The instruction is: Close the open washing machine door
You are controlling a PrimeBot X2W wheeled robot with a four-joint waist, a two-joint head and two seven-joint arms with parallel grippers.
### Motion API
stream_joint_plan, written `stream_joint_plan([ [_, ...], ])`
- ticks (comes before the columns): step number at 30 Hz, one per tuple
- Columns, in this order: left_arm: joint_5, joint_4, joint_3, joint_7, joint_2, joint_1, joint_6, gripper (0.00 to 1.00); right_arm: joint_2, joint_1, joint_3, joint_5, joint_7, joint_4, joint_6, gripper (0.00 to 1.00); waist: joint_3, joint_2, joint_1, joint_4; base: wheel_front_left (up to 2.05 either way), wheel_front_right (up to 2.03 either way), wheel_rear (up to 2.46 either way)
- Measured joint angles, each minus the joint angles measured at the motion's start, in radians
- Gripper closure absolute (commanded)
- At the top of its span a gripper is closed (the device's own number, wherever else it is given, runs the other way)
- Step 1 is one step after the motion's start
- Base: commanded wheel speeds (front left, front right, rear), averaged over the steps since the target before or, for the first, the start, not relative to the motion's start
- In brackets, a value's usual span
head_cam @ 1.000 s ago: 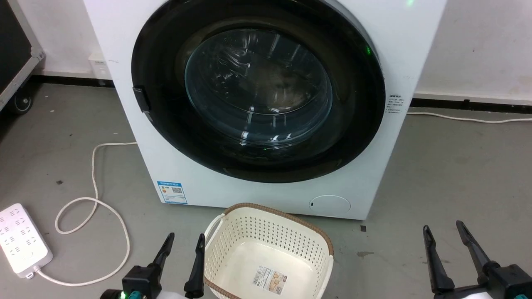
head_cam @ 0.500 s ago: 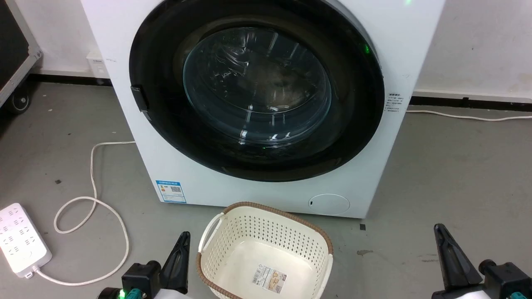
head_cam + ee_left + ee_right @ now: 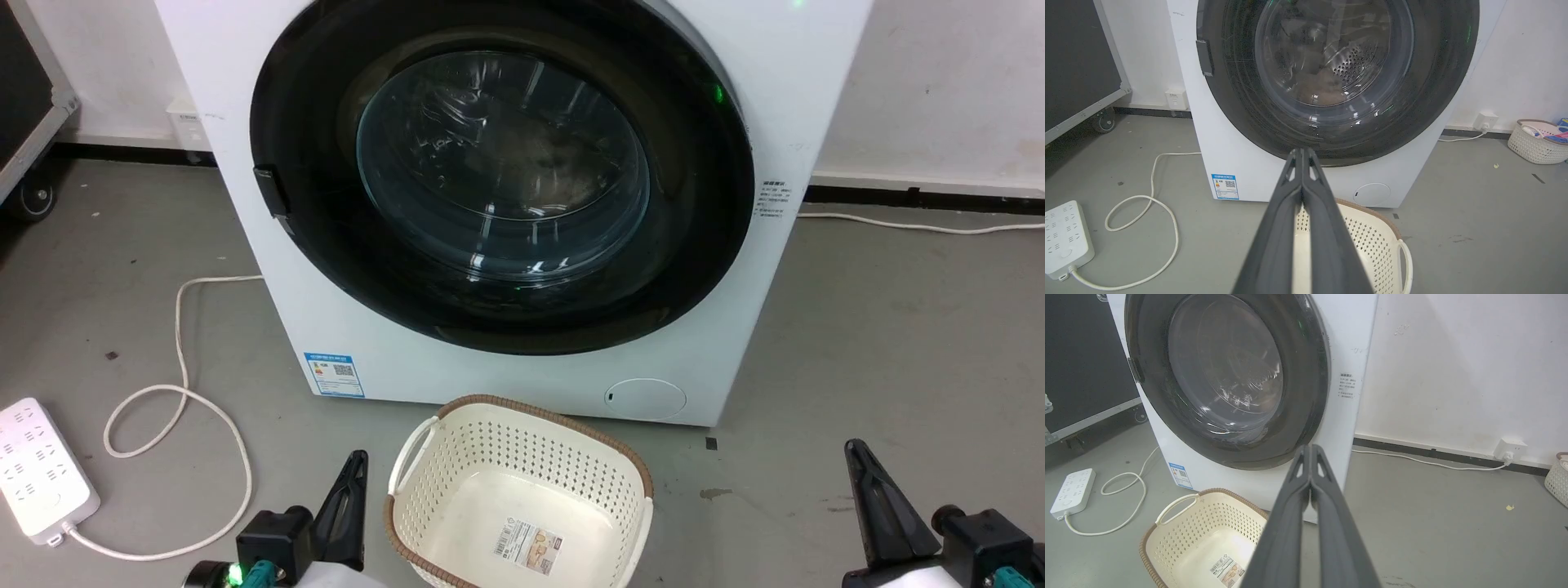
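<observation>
Door (image 3: 506, 163) closed flush — right wrist view: wall socket (image 3: 1510, 448).

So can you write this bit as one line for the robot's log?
washing machine door: flush, looks closed | left gripper: shut, empty | right gripper: shut, empty | basket: in front of door

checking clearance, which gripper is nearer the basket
Left. The left gripper sits just left of the basket; the right gripper is far off to its right.
</observation>
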Motion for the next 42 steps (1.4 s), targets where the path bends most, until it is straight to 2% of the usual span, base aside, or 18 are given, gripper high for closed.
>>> stream_joint_plan([
  [42,0.053,-0.079,0.030,0.091,-0.001,-0.001,0.030,1.00,0.000,-0.035,0.037,-0.002,0.091,-0.019,0.000,1.00,0.017,0.0000,0.0000,-0.009,0.00,0.00,0.00],
])
